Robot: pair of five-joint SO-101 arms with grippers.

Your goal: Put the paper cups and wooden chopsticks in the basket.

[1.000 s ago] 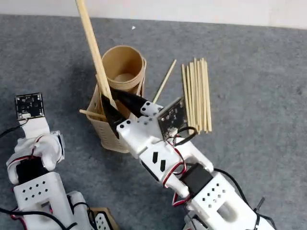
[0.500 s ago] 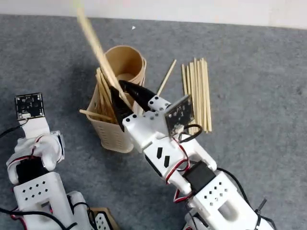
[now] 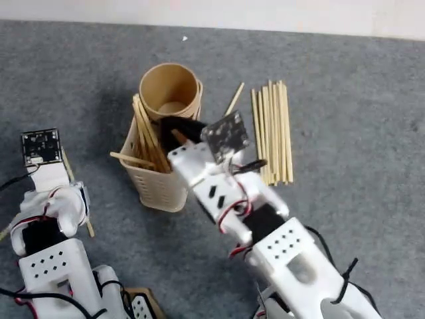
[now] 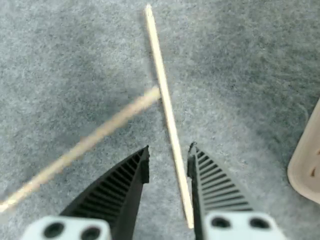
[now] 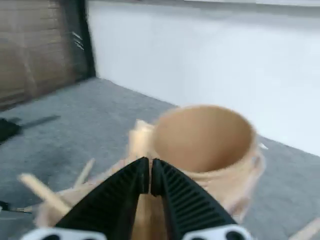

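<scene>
Now the right jaws are pressed together, empty, over the basket (image 3: 156, 186), the paper cup (image 5: 205, 135) just past their tips. The left jaws are spread with one chopstick (image 4: 165, 110) lying between them. Picking it up looks next: close and pinch it.

I can read no text, number, label or sign anywhere. The circuit board (image 3: 226, 136) just behind my right claw (image 5: 150, 172) and the second board (image 3: 41, 146) behind my left claw (image 4: 167, 155) show tiny marks, too small to make out.
</scene>
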